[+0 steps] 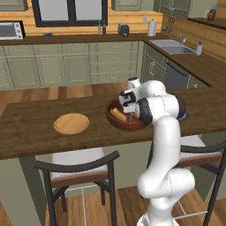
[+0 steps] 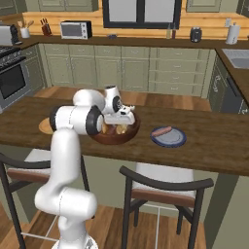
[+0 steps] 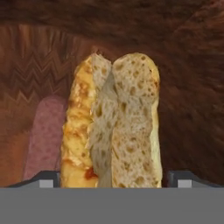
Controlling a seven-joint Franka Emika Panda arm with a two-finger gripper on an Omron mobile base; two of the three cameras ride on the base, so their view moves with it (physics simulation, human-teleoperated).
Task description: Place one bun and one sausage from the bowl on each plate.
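Broadly, the wooden counter (image 1: 26, 128) carries everything. On it the bowl (image 1: 115, 122), deep, round and dark reddish-brown with a zigzag grain inside, is the widest dish. The tan wood plate (image 1: 71, 123) lies well apart from it on one side; the bluish-purple plate (image 2: 171, 139) sits near the other side with a sausage (image 2: 161, 131) on it. Inside the bowl a bun (image 3: 116, 122), golden-crusted and split to show pale porous crumb, lies beside a pinkish sausage (image 3: 43, 135). The gripper (image 3: 114, 177) hangs in the bowl, fingers spread wide on either side of the bun, not visibly pressing it.
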